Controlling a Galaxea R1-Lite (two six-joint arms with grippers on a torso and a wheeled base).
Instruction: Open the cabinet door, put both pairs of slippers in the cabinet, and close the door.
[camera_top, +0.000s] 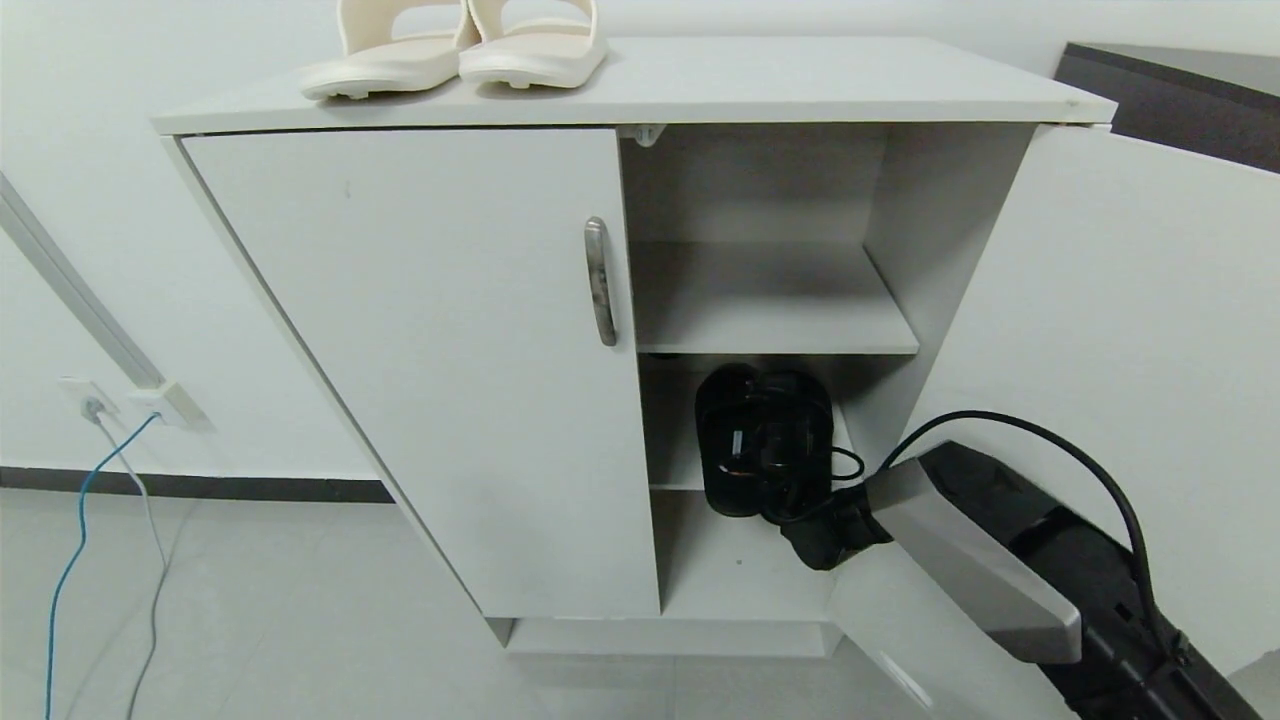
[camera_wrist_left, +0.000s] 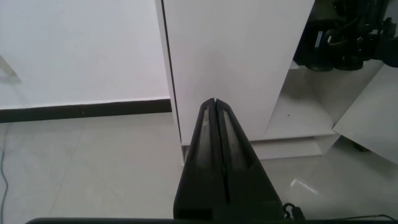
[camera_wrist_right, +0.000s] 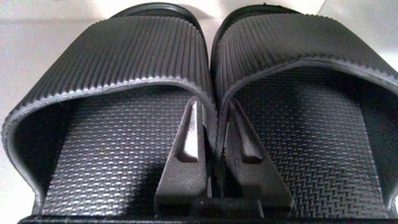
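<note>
Head view, lower right of the frame: the right arm (grey shell, a black cable looping over it) reaches into the open right half of a white cabinet (camera_top: 800, 80). The right gripper (camera_top: 822, 525) grasps the black slippers (camera_top: 765, 440), a pair held side by side at centre frame. They sit in the middle compartment, under the upper shelf (camera_top: 770, 300), with their near ends over the front edge of the shelf below. I cannot tell whether they rest on that shelf.

In the right wrist view the fingers (camera_wrist_right: 193, 134) pinch the two touching inner walls of the ribbed straps between them.

In the left wrist view the left gripper (camera_wrist_left: 214, 109) is clenched on nothing, fingers pressed together. It hangs above the pale tiled floor (camera_wrist_left: 93, 168), in front of the cabinet's lower corner.

The right door (camera_top: 1130, 330) stands swung open at right of the head view. The left door (camera_top: 420, 350) is closed, and its metal handle (camera_top: 600, 280) runs upright along its inner edge.

At the top left of the head view, the cream slippers (camera_top: 455, 50) lie together on the cabinet's top, toes at its front edge.

At far left, a blue cable (camera_top: 70, 560) drops from a wall socket (camera_top: 90, 405).
</note>
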